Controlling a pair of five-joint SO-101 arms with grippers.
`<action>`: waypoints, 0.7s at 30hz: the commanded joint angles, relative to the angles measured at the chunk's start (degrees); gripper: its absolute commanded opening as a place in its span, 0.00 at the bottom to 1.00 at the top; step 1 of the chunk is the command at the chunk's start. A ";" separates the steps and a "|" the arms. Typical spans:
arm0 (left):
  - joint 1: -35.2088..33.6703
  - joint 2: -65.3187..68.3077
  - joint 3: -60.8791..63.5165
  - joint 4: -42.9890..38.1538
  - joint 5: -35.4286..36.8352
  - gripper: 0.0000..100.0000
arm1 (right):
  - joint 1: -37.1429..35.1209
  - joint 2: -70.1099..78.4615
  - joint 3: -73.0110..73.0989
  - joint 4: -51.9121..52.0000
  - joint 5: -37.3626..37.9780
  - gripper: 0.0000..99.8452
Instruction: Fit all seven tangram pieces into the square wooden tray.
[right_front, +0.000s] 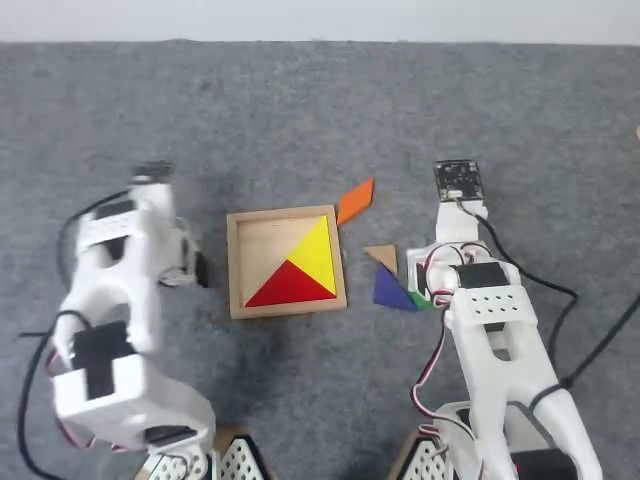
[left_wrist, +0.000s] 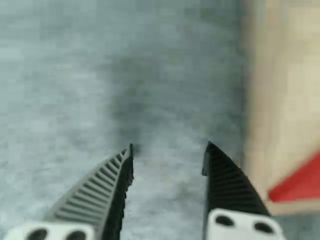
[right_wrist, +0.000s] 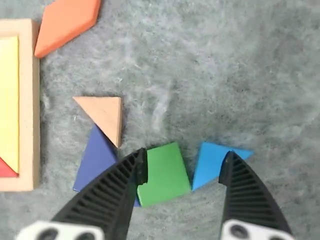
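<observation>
Right tool (right_wrist: 185, 156) hangs with its fingers spread and nothing between them, over the green square (right_wrist: 164, 174) and the light blue triangle (right_wrist: 212, 164). One finger covers a corner of the dark blue triangle (right_wrist: 97, 160) and the other covers part of the light blue one. I cannot tell how high the fingertips sit above the pieces. In the high view the right arm covers most of the green square. Left tool (left_wrist: 169, 146) is also spread and bare, over the grey worktop (right_front: 300, 120) just beside the tray (right_front: 236, 262) at its 9 o'clock side. Its wrist view is blurred, with the tray rim and a red corner cut off at the edge. Seven pieces can be counted, two in the tray and five outside. Inside, the yellow triangle (right_front: 316, 252) fills the 3 o'clock side and the red triangle (right_front: 290, 288) the 6 o'clock side, meeting along one edge, with bare wood from 9 to 12 o'clock. The orange parallelogram (right_front: 355, 201) lies at 1 o'clock from the tray, just beside its corner; contact is unclear. The tan triangle (right_front: 384, 256) lies at 3 o'clock from the tray, apart from it. The dark blue triangle is at its 6 o'clock, tips touching, with the green square against the dark blue's 3 o'clock side. The light blue triangle sits just beyond the green square.
</observation>
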 joint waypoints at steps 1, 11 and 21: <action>-3.78 -5.27 -2.95 -0.79 5.89 0.22 | 0.92 -2.33 -1.32 -0.22 2.81 0.24; -3.16 -0.70 2.86 -11.16 8.88 0.22 | -7.25 15.16 -22.15 3.47 -5.27 0.24; -2.99 -0.09 2.51 -10.73 5.71 0.22 | -12.35 35.12 -44.84 -0.84 -40.35 0.24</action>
